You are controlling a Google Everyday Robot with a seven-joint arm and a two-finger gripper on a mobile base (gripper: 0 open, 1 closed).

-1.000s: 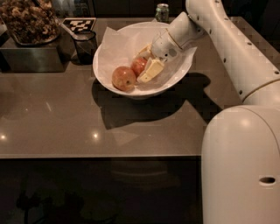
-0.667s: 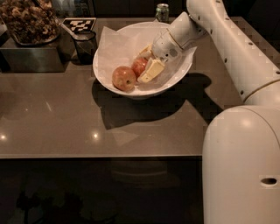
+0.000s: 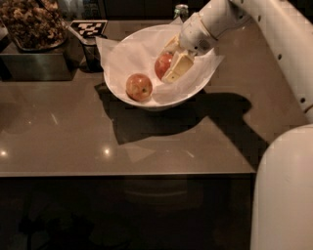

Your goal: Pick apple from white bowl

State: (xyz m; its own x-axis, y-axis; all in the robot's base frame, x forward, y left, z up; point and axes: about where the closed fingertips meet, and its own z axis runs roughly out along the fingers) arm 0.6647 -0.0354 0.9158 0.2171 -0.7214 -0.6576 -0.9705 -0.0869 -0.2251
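The white bowl (image 3: 128, 99) stands at the back middle of the brown table, lined with crumpled white paper. The deeper red apple (image 3: 161, 66) sits between the cream fingers (image 3: 178, 67) of my gripper (image 3: 167, 65), which reaches into the bowl from the upper right. The fingers are closed on the apple's sides, and it rides slightly above the paper. A paler orange-yellow apple (image 3: 139, 86) lies lower left in the bowl, apart from the gripper.
A dark metal container (image 3: 34, 63) of brown dried bits stands at the back left, with a black-and-white marker tag (image 3: 88, 28) beside it. A green can top (image 3: 181, 10) shows behind the bowl. My white base (image 3: 283, 195) fills the lower right, by the table's front edge (image 3: 122, 173).
The gripper and the red apple have moved up and slightly right, away from the paler apple. The paler apple and the bowl have stayed in place.
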